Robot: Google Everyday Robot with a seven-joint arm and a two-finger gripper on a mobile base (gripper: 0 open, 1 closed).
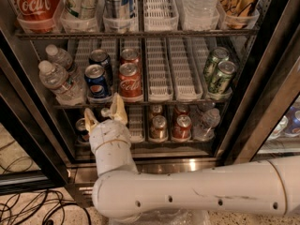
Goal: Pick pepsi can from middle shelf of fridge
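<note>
The fridge stands open. On the middle shelf the pepsi can sits front left, with a red cola can at its 3 o'clock. The gripper hovers at the pepsi can's 6 o'clock, fingers spread, grasping nothing.

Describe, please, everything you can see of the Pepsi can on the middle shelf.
The pepsi can is blue, with a round red-white-blue logo facing out and a silver top with a pull tab. It stands upright at the front of its lane on the middle shelf, between a water bottle and a red Coca-Cola can, with another dark can behind it. The pincer hovers open just below, not touching it.
</note>
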